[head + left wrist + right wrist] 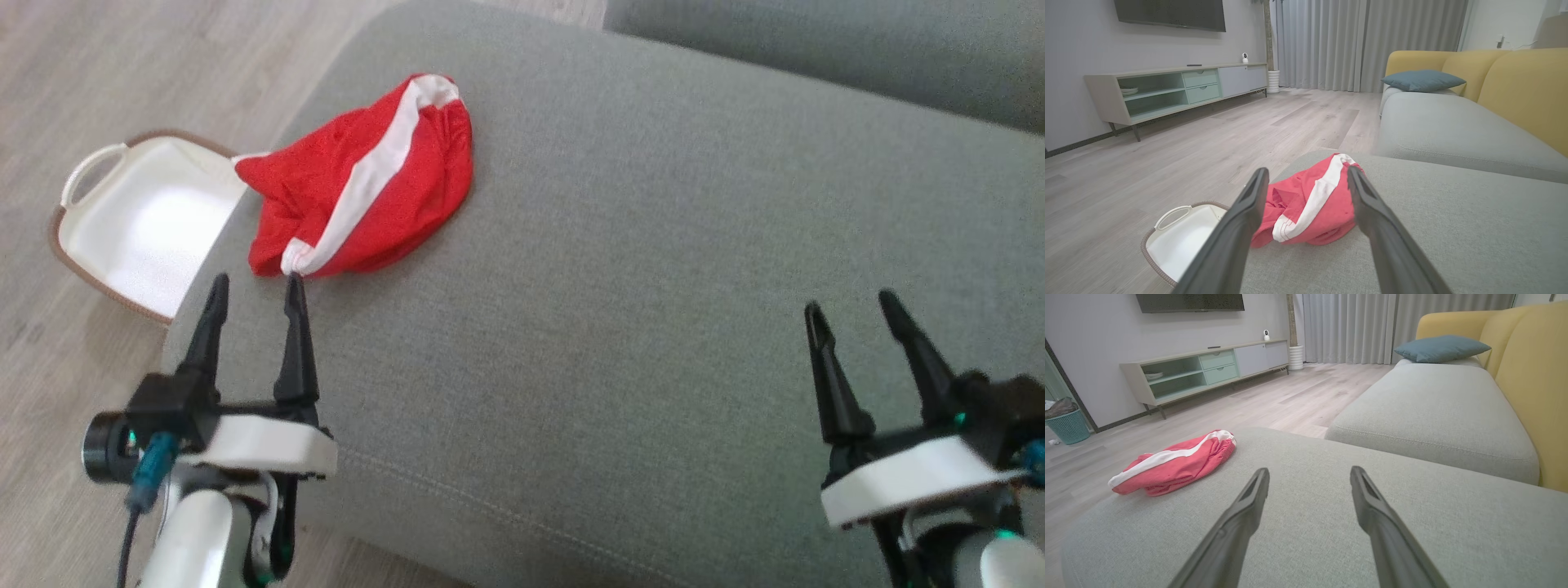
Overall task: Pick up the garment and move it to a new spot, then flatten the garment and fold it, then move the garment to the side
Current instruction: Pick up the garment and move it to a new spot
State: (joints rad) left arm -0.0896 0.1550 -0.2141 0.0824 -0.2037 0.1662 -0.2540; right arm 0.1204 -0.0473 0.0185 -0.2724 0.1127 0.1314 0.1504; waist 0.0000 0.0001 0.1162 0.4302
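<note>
Garment [363, 180] on cushion [653, 327] edge, white basket [139, 233] alongside.

garment [359, 184] on cushion [620, 286], left end; basket [151, 233] on floor [65, 82] seemingly just beside

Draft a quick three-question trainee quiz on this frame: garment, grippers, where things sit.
1. True or false: the right gripper is shut on the red garment.
2. Where does the garment lie? A) in the white basket B) on the grey cushion, near its edge C) on the floor
3. Which gripper's fingertips are closest to the garment?
Key: 1 false, both grippers are open and empty. 2 B. 3 the left gripper.
</note>
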